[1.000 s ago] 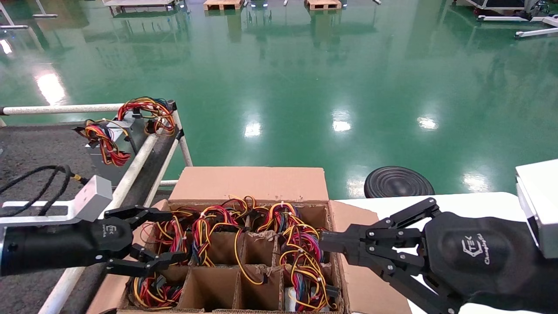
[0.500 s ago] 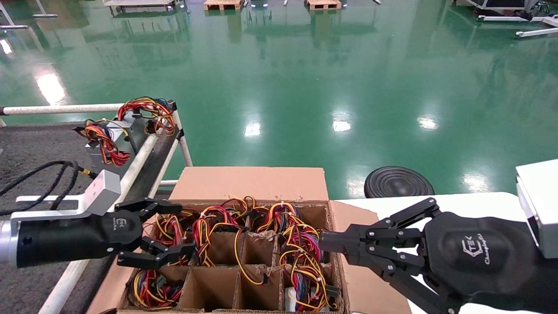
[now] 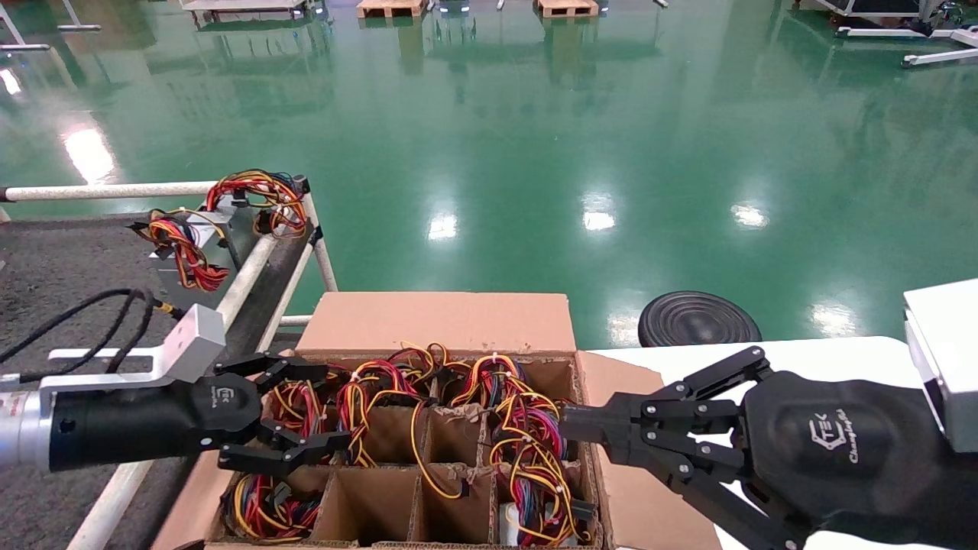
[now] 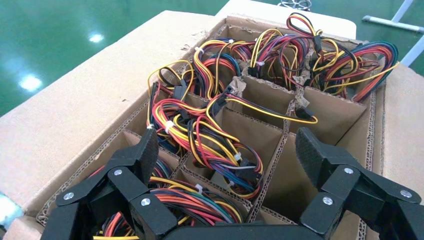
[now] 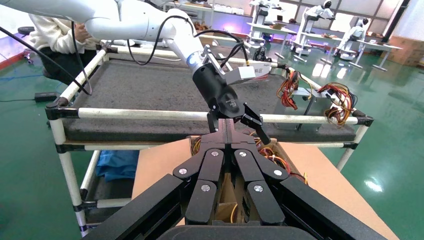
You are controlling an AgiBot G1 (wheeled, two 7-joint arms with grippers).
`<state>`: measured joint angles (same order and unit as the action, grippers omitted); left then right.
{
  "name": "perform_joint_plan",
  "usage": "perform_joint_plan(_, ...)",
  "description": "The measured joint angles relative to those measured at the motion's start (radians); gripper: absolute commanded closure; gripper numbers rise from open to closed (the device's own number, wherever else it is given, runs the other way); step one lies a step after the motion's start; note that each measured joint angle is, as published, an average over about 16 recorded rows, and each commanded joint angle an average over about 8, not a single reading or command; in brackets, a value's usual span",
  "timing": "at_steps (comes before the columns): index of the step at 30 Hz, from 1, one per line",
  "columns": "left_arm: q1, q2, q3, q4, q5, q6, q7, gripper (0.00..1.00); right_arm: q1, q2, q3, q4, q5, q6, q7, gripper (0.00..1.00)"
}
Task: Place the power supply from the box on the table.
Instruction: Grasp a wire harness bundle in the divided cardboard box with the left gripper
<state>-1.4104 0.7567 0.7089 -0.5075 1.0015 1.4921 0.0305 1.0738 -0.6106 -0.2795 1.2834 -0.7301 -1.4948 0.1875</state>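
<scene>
hovering low over the near-left cells of the large brown cardboard carton with a divider grid [image 3: 435, 321], left black two-finger pincer [image 4: 227, 150] spread wide, gripping nothing. directly beneath and between its fingers, the light silver-grey metal power supply [image 4: 205, 145], seated upright in its cell and showing only its bundle of red, yellow, orange and black wires; metal casing hidden below the cardboard. judged heavy and rigid in the body, with smooth sheet-metal sides likely to slip. wires soft, tangled with neighbouring bundles and apt to snag on the dividers, so best taken by the casing's top edges rather than the loom, then lifted straight up. off to that pincer's far side, at the carton's opposite edge, right black pincer [image 3: 569, 424] pressed together and idle. reading "tek" on both pincer housings, with a cursive word beside it too fine to make out; no labels legible elsewhere. beyond the left pincer, across a white round tube rail [image 3: 244, 279], the dark grey speckled carpet-like table [image 3: 46, 260], already carrying two wired units [image 3: 206, 237] near its far corner.
</scene>
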Motion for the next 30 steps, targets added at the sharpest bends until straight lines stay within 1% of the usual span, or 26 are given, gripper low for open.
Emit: perform_joint_plan(30, -0.012, 0.070, 0.062, 0.148, -0.048, 0.031, 0.074, 0.00, 0.000, 0.000, 0.000, 0.000, 0.000, 0.000, 0.000, 1.00)
